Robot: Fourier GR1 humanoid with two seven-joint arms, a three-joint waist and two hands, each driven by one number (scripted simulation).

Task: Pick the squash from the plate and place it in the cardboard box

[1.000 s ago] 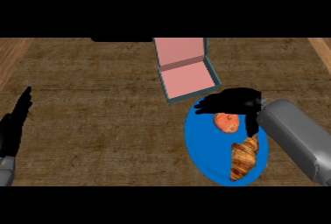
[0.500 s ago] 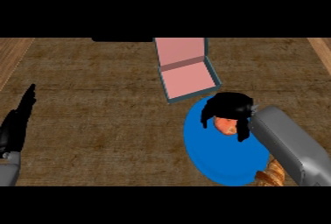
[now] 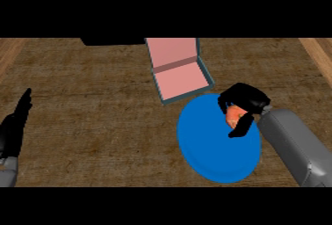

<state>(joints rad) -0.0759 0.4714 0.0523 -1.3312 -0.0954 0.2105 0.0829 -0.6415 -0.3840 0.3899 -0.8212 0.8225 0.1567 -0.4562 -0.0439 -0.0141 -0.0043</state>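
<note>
Now the right hand (image 3: 244, 102) curls round the squash (image 3: 233, 117) over the plate's (image 3: 207, 149) far right rim; placing it into the cardboard box (image 3: 178, 77) remains. Left hand (image 3: 14, 127) rests open at the counter's left edge.

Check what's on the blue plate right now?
Only the squash shows over the plate, at its upper right edge, with the right hand curled round it. The hand and forearm cover that rim, so I can't tell if the squash touches the plate. The rest is bare blue.

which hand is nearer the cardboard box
Right. The right hand, curled round the squash, is just beside the cardboard box; the left hand rests far off at the left edge.
</note>
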